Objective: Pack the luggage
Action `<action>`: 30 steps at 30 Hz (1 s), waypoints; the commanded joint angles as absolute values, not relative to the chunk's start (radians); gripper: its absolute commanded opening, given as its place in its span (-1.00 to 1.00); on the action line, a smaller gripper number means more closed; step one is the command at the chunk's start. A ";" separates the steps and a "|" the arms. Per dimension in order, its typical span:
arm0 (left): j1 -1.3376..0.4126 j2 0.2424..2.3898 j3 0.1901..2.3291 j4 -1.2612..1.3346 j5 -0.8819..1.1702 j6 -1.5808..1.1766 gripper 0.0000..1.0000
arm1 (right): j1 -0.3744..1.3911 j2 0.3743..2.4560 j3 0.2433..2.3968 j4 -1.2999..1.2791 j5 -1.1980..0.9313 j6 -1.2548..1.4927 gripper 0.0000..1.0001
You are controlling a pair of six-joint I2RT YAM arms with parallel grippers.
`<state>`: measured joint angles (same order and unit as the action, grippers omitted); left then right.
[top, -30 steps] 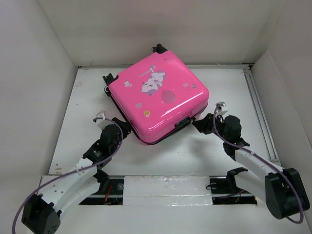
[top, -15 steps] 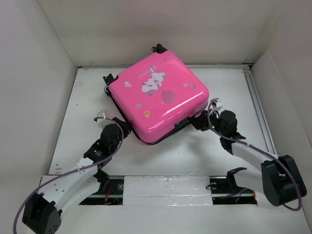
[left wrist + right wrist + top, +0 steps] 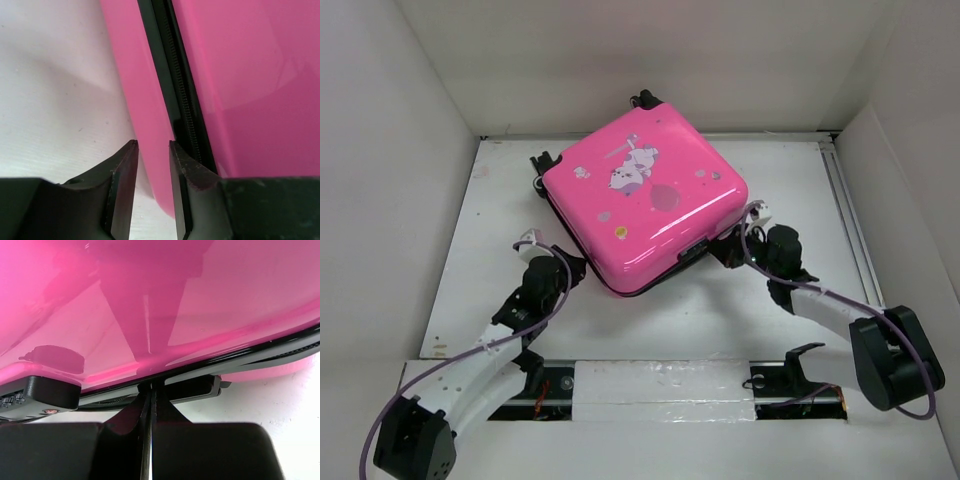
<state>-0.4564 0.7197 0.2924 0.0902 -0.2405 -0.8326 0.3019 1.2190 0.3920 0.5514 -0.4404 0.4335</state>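
The luggage (image 3: 645,205), a bright-pink hard-shell case with a cartoon print, lies closed and flat on the white table. My left gripper (image 3: 575,268) is at its near-left corner. In the left wrist view the jaws of that gripper (image 3: 152,144) stand a narrow gap apart, with the luggage's lower pink shell (image 3: 145,100) showing beyond the gap, beside the black zipper seam (image 3: 185,100). My right gripper (image 3: 725,248) is at the near-right side. Its jaws (image 3: 151,387) are shut, tips against the black seam next to a black handle (image 3: 192,390); whether they pinch anything is hidden.
A black lock block (image 3: 45,392) sits on the seam left of the right gripper. Black wheels (image 3: 542,160) stick out at the case's far-left edge. White walls enclose the table, a metal rail (image 3: 850,220) runs along its right side, and a taped strip (image 3: 660,385) lies between the arm bases.
The right arm has moved left up to the suitcase's seam and its jaws have shut. The left gripper's jaws have narrowed at the near-left corner.
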 commanded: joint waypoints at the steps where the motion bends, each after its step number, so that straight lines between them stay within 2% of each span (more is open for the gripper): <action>1: -0.454 0.747 0.275 0.207 -0.098 -0.830 -0.46 | 0.351 1.213 0.399 0.643 -0.385 0.459 -1.00; 3: -0.469 0.761 0.275 0.247 -0.089 -0.830 -0.46 | 0.360 1.181 0.399 0.615 -0.364 0.459 -1.00; 10: -0.509 0.839 0.265 0.406 -0.002 -0.888 -0.49 | 0.561 1.072 0.359 0.500 -0.224 0.468 -1.00; 18: -0.509 0.971 0.279 0.555 0.024 -0.911 -0.49 | 0.959 0.988 0.304 0.488 0.067 0.586 -1.00; 22: -0.549 1.032 0.314 0.604 0.017 -0.920 -0.49 | 1.139 1.061 0.366 0.511 0.219 0.597 -1.00; 25: -0.613 1.057 0.370 0.604 -0.023 -0.911 -0.49 | 1.250 1.198 0.470 0.511 0.296 0.572 -1.00; 30: -0.624 1.077 0.431 0.604 0.004 -0.902 -0.49 | 1.319 1.438 0.607 0.527 0.345 0.505 -1.00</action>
